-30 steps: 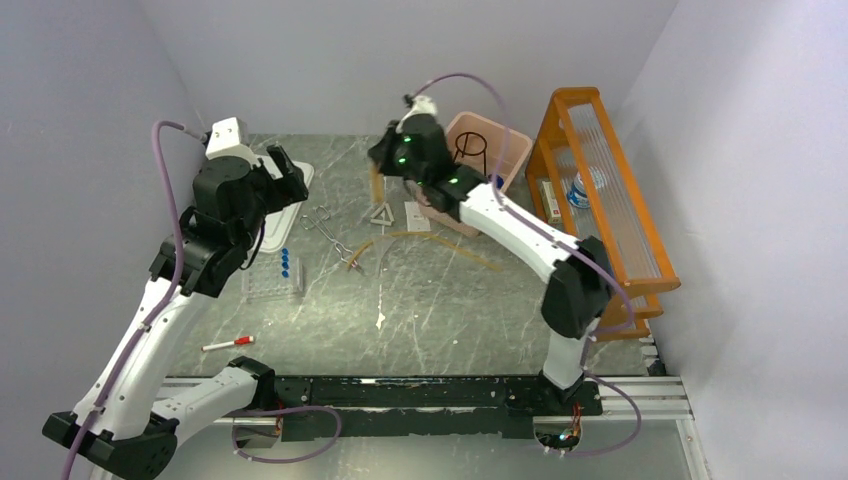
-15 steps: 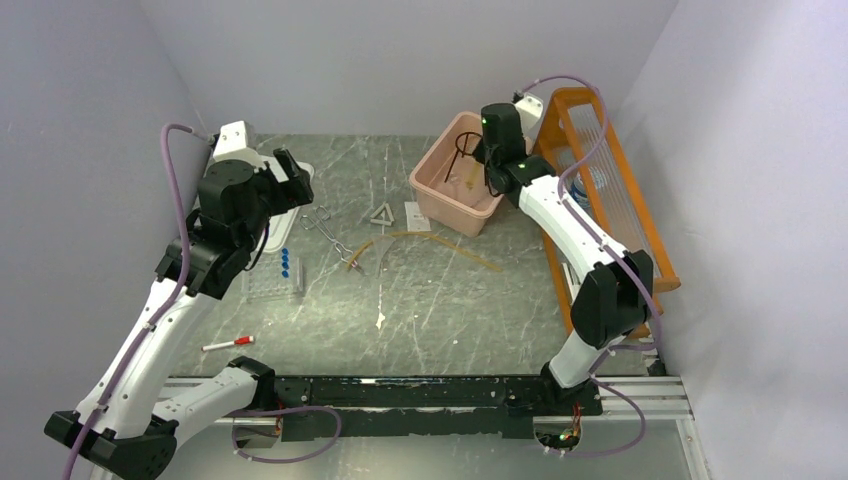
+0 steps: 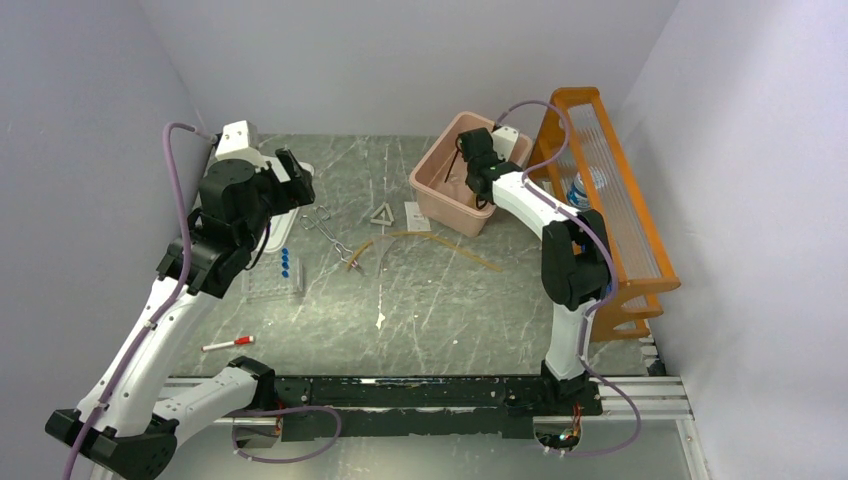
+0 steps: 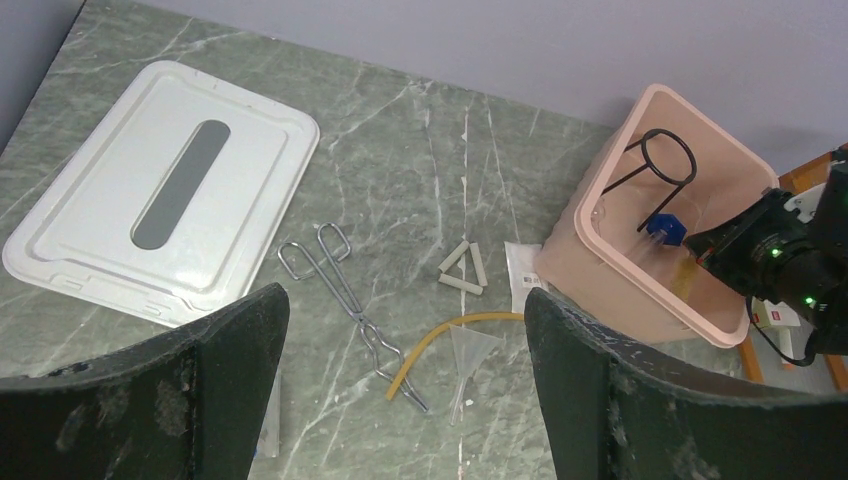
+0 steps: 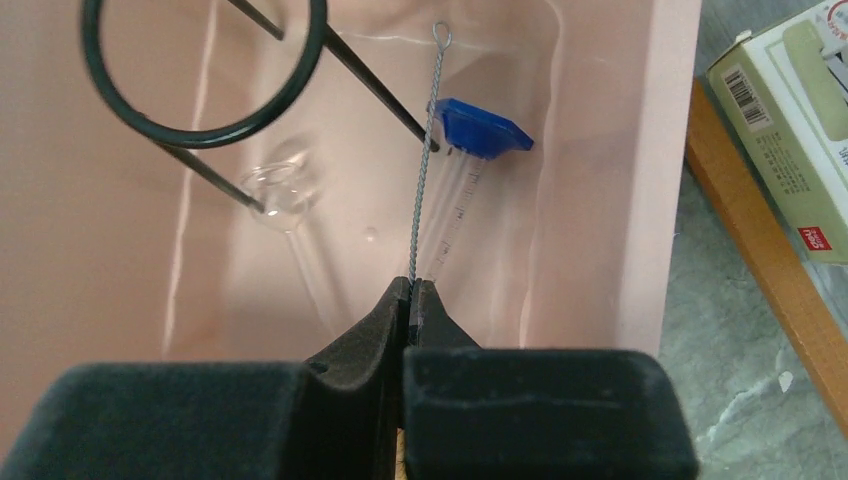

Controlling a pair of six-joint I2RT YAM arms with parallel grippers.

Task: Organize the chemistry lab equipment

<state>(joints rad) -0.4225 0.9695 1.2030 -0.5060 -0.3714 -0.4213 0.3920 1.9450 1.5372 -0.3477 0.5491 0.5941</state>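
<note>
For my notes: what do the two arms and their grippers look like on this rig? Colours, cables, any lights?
Both arms have white links with black joint housings: left arm, right arm. A purple cable loops along each one. The left gripper and right gripper carry matte black, wedge-shaped jaws. Small green lights glow on the right arm's wrist.

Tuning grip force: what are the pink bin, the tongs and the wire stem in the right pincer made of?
pink bin: likely plastic, smooth, slightly translucent walls with a soft sheen.
tongs: metal, bare silvery wire bent into loops.
wire stem: thin twisted metal, grey, looped at the tip.
</note>
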